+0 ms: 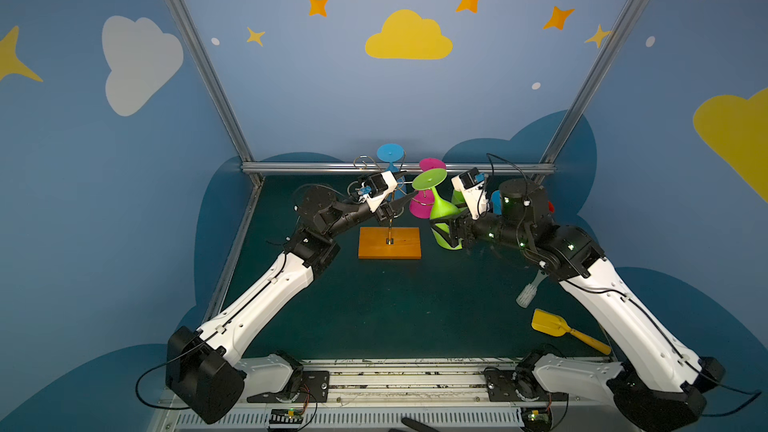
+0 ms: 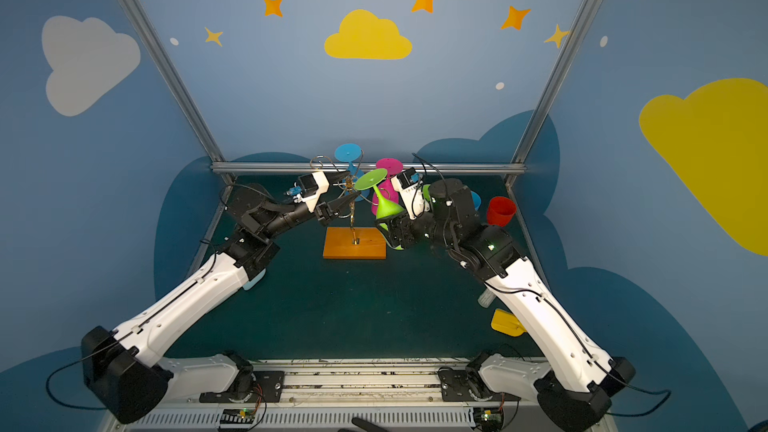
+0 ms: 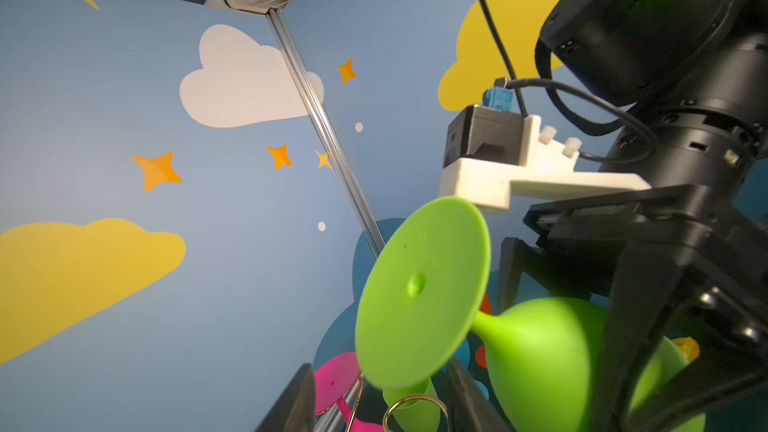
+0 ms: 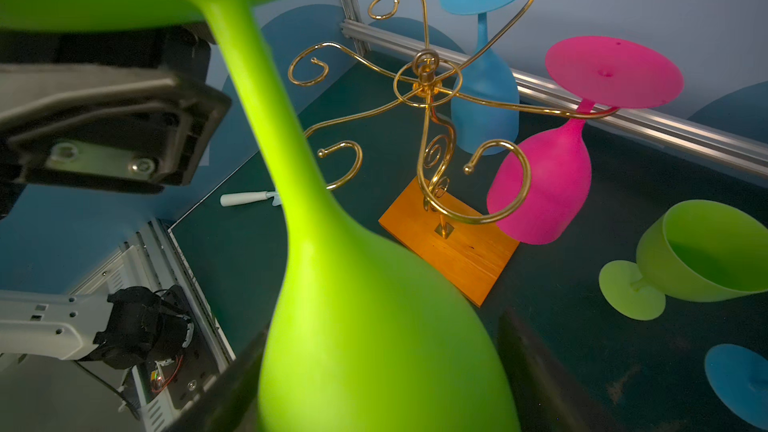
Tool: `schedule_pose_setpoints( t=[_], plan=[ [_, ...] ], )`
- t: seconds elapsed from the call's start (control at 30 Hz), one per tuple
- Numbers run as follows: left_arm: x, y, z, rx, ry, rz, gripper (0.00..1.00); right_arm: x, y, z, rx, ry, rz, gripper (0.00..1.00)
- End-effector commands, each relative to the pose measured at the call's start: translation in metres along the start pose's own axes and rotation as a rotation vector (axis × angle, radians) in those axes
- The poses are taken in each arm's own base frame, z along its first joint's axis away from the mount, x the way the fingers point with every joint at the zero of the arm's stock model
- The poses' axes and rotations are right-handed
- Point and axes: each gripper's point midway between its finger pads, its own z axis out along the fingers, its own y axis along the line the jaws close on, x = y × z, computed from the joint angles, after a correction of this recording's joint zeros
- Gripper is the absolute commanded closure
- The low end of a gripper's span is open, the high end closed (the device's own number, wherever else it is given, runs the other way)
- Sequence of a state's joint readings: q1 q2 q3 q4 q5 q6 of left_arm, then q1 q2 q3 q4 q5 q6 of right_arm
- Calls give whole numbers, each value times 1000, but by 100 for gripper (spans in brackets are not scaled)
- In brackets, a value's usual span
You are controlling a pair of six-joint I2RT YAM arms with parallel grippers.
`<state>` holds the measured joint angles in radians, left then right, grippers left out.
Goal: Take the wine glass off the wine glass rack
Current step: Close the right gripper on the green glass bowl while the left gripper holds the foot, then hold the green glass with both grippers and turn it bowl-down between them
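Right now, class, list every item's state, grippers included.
Wine glass rack: upright.
Green wine glass: foot up, tilted, gripped by bowl.
Right gripper: shut on that glass.
Left gripper: open by rack top.
Pink glass: hanging on rack.
Blue glass: hanging on rack.
Second green glass: lying on table.

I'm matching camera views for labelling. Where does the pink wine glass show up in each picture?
In a top view: pink wine glass, centre, hanging behind the green wine glass.
In a top view: same place.
Left wrist: only its foot, next to the green glass's foot.
Right wrist: whole glass, hanging from the wine glass rack.
Shared landmark: the green wine glass in the right gripper.
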<state>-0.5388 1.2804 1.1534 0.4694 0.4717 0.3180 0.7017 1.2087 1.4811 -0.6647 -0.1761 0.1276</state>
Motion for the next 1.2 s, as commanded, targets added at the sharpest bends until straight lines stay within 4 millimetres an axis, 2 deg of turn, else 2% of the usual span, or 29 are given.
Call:
schedule_pose_setpoints(
  t=[0.0, 0.27, 0.53, 0.77, 0.93, 1.17],
  plan=[
    [-20, 0, -3, -2, -44, 89, 53, -10, 14, -2, -51, -19, -1, 77],
    [-17, -4, -2, 11, -38, 117, 62, -2, 26, 7, -85, 18, -6, 78],
    [-19, -7, -4, 23, -32, 134, 86, -2, 31, 7, -95, 17, -5, 75],
    [-23, -3, -9, -8, -26, 121, 97, -7, 33, 4, -103, -4, 3, 57],
    [-20, 8, -17, -92, -3, 46, 97, -17, 36, -3, -120, -61, 11, 27],
    [-3, 20, -29, -205, 73, -165, 97, -39, 34, -27, -129, -204, 1, 16]
  ],
)
